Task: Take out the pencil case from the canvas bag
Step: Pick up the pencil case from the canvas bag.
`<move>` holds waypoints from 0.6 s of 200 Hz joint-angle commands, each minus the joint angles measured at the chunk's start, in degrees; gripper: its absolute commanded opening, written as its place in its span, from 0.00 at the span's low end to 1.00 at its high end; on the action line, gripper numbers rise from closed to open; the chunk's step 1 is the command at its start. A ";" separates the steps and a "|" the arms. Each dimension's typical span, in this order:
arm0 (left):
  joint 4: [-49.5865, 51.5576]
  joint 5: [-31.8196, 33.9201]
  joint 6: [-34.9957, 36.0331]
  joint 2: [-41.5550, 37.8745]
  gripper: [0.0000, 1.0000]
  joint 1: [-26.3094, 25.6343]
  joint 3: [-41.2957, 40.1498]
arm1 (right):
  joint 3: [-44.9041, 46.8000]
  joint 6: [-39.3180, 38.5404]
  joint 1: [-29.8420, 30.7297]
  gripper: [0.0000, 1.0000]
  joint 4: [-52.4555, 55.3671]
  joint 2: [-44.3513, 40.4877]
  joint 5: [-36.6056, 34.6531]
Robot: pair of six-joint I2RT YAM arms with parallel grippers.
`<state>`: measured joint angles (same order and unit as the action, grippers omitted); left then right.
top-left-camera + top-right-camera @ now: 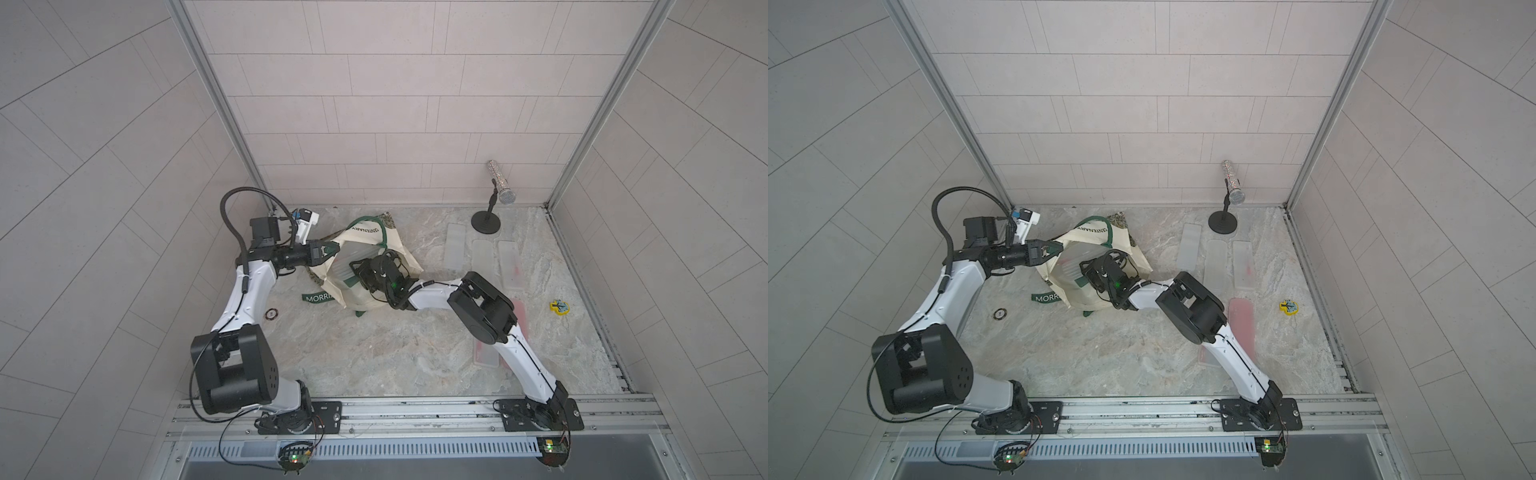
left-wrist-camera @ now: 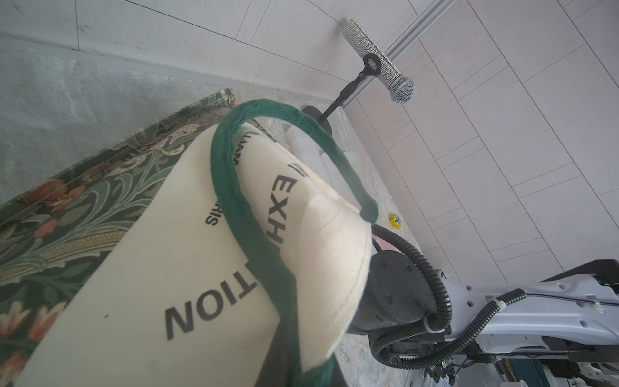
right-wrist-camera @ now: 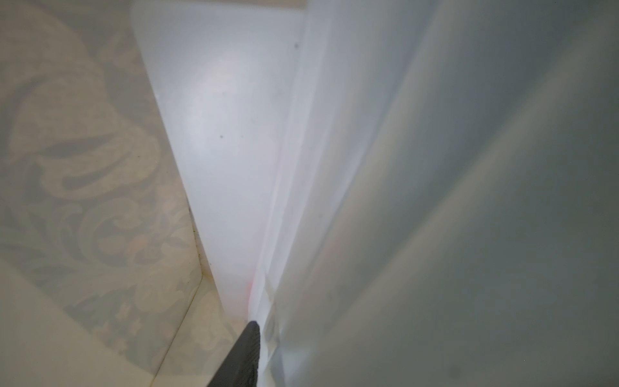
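The cream canvas bag (image 1: 397,249) (image 1: 1138,259) lies on its side at the table's centre-left, mouth toward the right arm. My left gripper (image 1: 332,249) (image 1: 1057,248) (image 2: 301,370) is shut on the bag's upper rim by its green handle (image 2: 234,187), holding the mouth up. My right gripper (image 1: 355,268) (image 1: 1084,268) reaches into the mouth. A frosted pencil case (image 1: 345,257) (image 1: 1075,259) (image 3: 435,201) stands between its jaws. One dark finger (image 3: 246,355) presses the case's edge; the other finger is hidden behind it. A second pale case (image 3: 227,134) lies deeper in the bag.
Three frosted cases (image 1: 455,247) (image 1: 484,262) (image 1: 509,266) lie at the back right, and a pinkish one (image 1: 1241,324) under the right arm. A microphone on a stand (image 1: 503,189), a yellow toy (image 1: 559,307) and a small ring (image 1: 272,313) also sit on the table.
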<state>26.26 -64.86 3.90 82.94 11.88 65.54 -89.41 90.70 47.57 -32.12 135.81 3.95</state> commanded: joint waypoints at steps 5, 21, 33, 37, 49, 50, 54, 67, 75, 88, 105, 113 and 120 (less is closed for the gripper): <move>-0.42 -4.13 0.14 -1.37 0.00 -0.10 0.39 | 1.20 3.56 -0.29 0.36 -0.56 0.15 -2.89; -0.42 -4.05 0.05 -1.42 0.00 -0.11 0.39 | 0.81 3.65 -0.46 0.25 -1.93 0.66 -2.89; -0.42 -3.96 0.08 -1.49 0.00 -0.09 0.37 | 0.81 3.16 -0.46 0.20 -3.14 0.71 -2.73; -0.50 -3.91 0.13 -1.55 0.00 -0.12 0.39 | 0.81 2.85 -0.48 0.19 -3.29 0.71 -2.53; -0.47 -3.79 0.14 -1.57 0.00 -0.15 0.34 | 1.19 1.70 -0.47 0.16 -4.05 0.27 -2.05; -0.45 -3.79 0.14 -1.56 0.00 -0.12 0.31 | 1.22 1.60 -0.47 0.16 -4.12 0.21 -1.99; -0.43 -3.83 0.14 -1.52 0.00 -0.10 0.34 | 1.29 1.21 -0.46 0.16 -4.46 0.02 -1.77; -0.47 -3.87 0.14 -1.34 0.00 -0.11 0.30 | 2.05 -0.08 -0.46 0.16 -5.17 -0.72 -0.80; -0.51 -3.87 0.16 -1.21 0.00 -0.08 0.30 | 2.85 -0.91 -0.46 0.15 -5.93 -1.27 -0.33; -0.51 -3.86 0.05 -1.00 0.00 -0.10 0.31 | 4.39 -2.42 -0.46 0.15 -6.70 -2.44 0.24; -0.47 -3.87 0.05 -1.12 0.00 -0.10 0.38 | 6.16 -4.81 -0.55 0.15 -7.08 -4.10 1.22; -0.50 -3.69 0.13 -1.23 0.00 -0.10 0.31 | 6.81 -6.01 -0.59 0.15 -7.24 -4.75 1.70; -0.55 -3.61 0.14 -1.33 0.00 -0.07 0.29 | 7.32 -7.23 -0.64 0.15 -7.57 -5.30 2.07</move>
<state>26.28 -64.86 3.90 82.94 11.88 65.54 -83.96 88.36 47.20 -39.31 134.45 4.25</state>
